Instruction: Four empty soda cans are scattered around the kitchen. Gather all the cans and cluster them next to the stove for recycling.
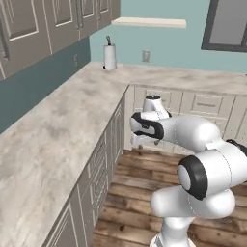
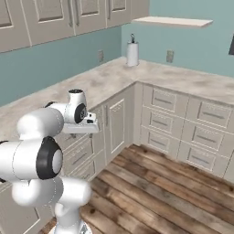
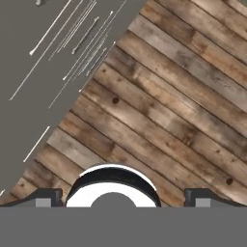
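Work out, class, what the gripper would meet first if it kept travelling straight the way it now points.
Probably the wood-plank floor. The open gripper points down at it, with the cabinet front off to one side, and nothing shows in between.

My two base cameras sit behind me, left and right, both facing the corner counter and paper towel roll. My hand camera points straight down, close over the wood floor.

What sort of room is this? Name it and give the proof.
A kitchen, most likely, in simulation: a pale counter turns the corner over beige drawer fronts, wall cabinets hang above, and a paper towel roll stands in the corner. The floor is wood plank.
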Motion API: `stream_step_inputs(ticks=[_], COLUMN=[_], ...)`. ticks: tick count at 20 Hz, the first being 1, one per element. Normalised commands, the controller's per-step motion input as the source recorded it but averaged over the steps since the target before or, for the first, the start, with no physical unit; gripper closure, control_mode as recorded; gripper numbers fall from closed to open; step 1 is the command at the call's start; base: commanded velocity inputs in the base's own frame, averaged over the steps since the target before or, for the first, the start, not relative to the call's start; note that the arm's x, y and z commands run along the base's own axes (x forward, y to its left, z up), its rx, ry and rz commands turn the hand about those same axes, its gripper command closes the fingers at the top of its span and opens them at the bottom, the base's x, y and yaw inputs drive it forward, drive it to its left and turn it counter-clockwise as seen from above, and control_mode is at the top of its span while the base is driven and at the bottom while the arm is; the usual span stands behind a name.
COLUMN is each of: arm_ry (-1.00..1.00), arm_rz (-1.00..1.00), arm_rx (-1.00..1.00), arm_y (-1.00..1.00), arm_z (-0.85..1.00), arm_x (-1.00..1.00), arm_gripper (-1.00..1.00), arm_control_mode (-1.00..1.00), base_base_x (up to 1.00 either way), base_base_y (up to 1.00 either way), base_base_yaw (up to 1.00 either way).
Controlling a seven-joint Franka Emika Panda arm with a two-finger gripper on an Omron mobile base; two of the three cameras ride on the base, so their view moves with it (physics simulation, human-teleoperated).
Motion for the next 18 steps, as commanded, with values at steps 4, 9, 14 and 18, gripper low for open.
stream_step_inputs(ticks=[4, 9, 14, 18], arm_ry=[0.00, 0.00, 0.00, 0.00], arm_rz=[0.00, 0.00, 0.00, 0.00], arm_rx=[0.00, 0.00, 0.00, 0.00], arm_y=[0.00, 0.00, 0.00, 0.00], arm_z=[0.00, 0.00, 0.00, 0.00], arm_x=[0.00, 0.00, 0.00, 0.00], arm_gripper=[-1.00, -1.00, -1.00, -1.00], arm_control_mode=[1.00, 1.00, 1.00, 1.00], base_base_x=[0.00, 0.00, 0.00, 0.00], base_base_y=[0.00, 0.00, 0.00, 0.00], base_base_yaw=[-0.50, -0.50, -0.50, -0.50])
